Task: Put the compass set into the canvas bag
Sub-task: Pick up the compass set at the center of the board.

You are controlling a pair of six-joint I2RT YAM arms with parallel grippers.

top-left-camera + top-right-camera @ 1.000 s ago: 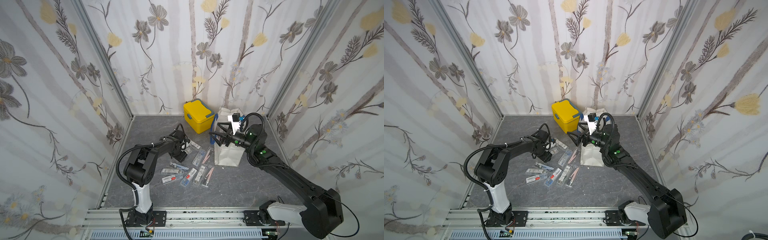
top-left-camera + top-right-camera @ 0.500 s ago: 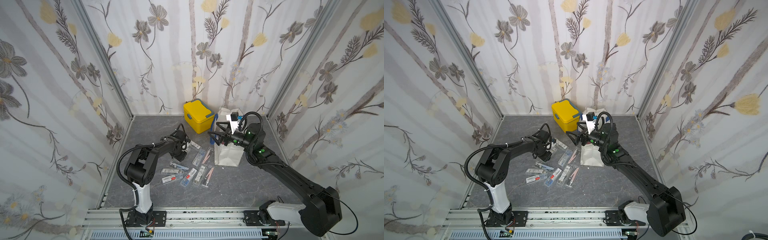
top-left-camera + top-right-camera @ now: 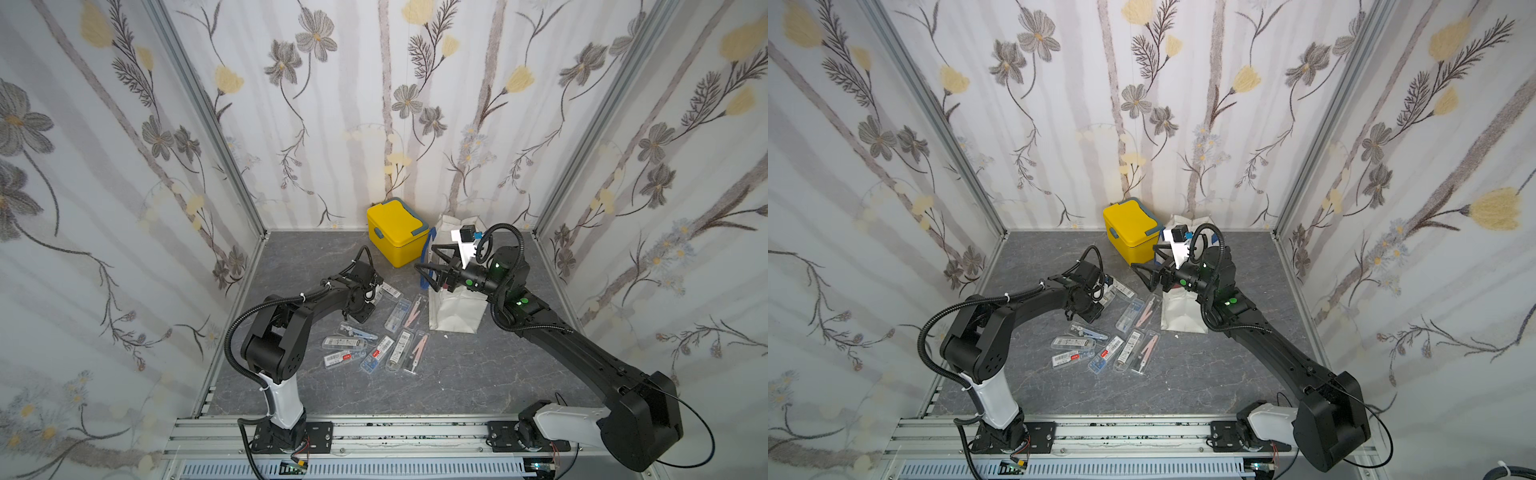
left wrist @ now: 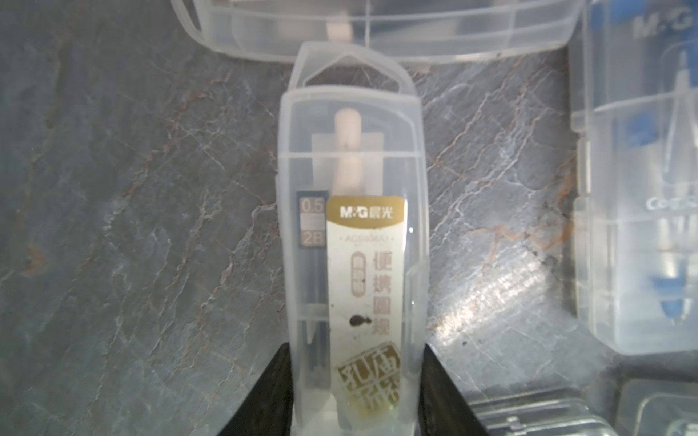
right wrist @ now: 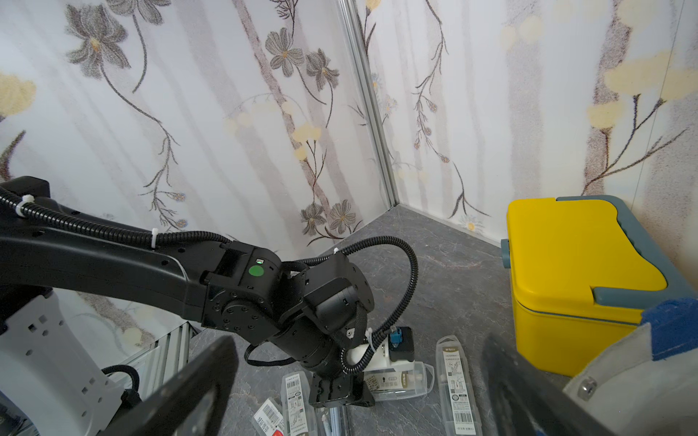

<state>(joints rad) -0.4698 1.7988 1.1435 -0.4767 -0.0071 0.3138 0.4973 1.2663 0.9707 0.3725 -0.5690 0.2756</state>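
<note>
A clear plastic compass set (image 4: 353,245) with a gold label lies low over the grey floor. My left gripper (image 4: 355,396) is shut on its end, one black finger on each long side. In both top views this gripper (image 3: 376,291) is left of the canvas bag (image 3: 455,307), with the held case (image 3: 1121,289) pointing toward the bag. The off-white bag with blue straps (image 5: 672,321) stands upright. My right gripper (image 3: 424,257) hovers open at the bag's left upper rim, nothing between its fingers (image 5: 196,385).
A yellow lidded box (image 3: 397,235) stands at the back, just left of the bag. Several more clear compass cases (image 3: 374,345) are scattered on the floor in front of my left gripper. Flowered walls enclose three sides.
My left gripper has shut on the compass set case. The right arm has hardly moved and stays open at the bag.
</note>
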